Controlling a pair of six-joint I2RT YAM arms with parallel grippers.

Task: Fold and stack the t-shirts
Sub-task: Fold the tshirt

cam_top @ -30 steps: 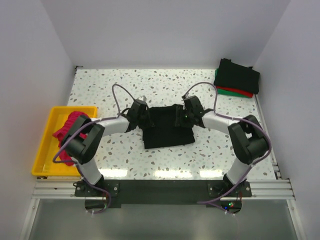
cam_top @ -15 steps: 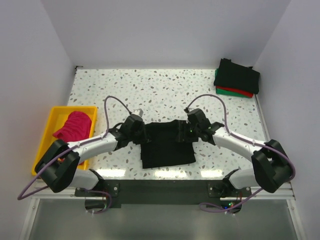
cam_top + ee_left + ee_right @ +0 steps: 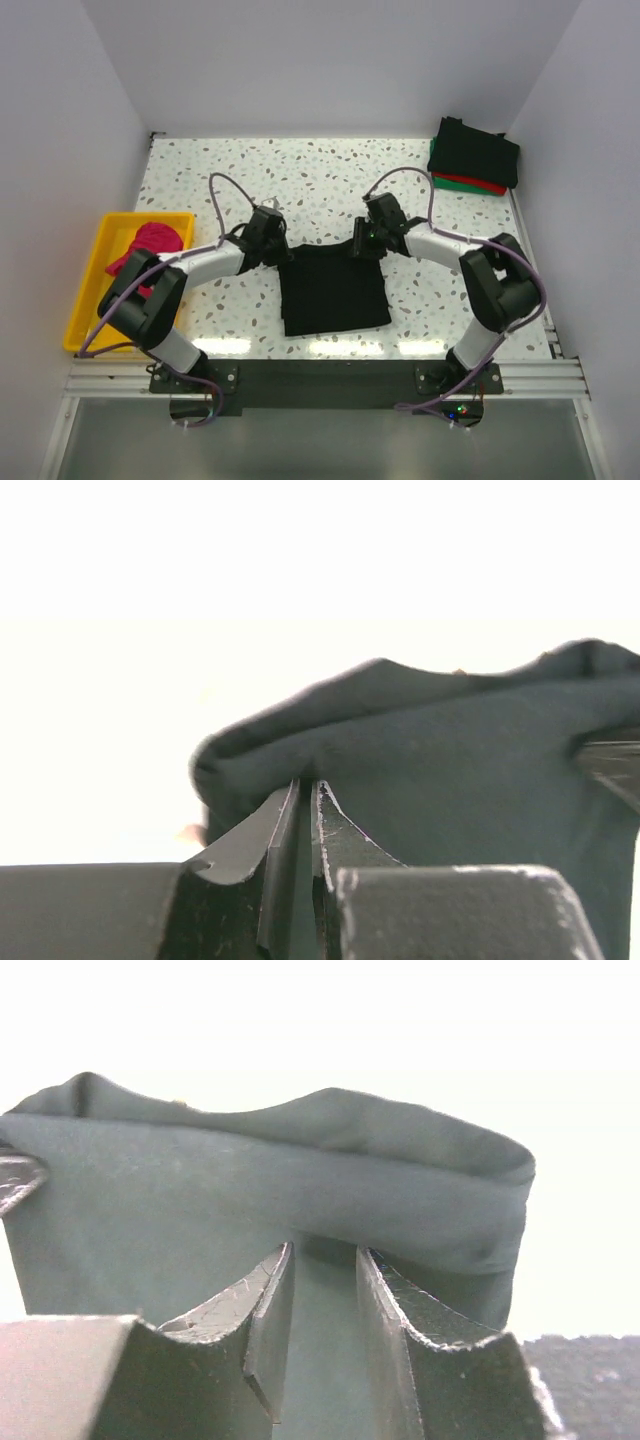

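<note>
The white speckled stone-pattern table (image 3: pixel 330 170) spreads out in front of me. In the middle of it, between my two arms, lies the soft black cloth t-shirt (image 3: pixel 333 290), already doubled into a rough rectangle whose near edge lies flat on the table. Well apart, in the far right corner, sits the neat stack of folded shirts (image 3: pixel 474 150), black on top with red and green edges showing beneath. At my left the shallow yellow plastic tray (image 3: pixel 85 290) holds a crumpled magenta-pink shirt (image 3: pixel 155 238) waiting its turn.

My left gripper (image 3: pixel 308 790) is at the far left corner of the black shirt, its fingers pinched almost together on a thin fold of the cloth. My right gripper (image 3: pixel 325 1255) is near the far right corner; its fingers stand a little apart over the dark cloth, not clamped on it.

I take this as mid-fold: only the far left corner held, not yet ready to be carried. Next I should open my right gripper and move it right to the far right corner, leaving the shirt flat
</note>
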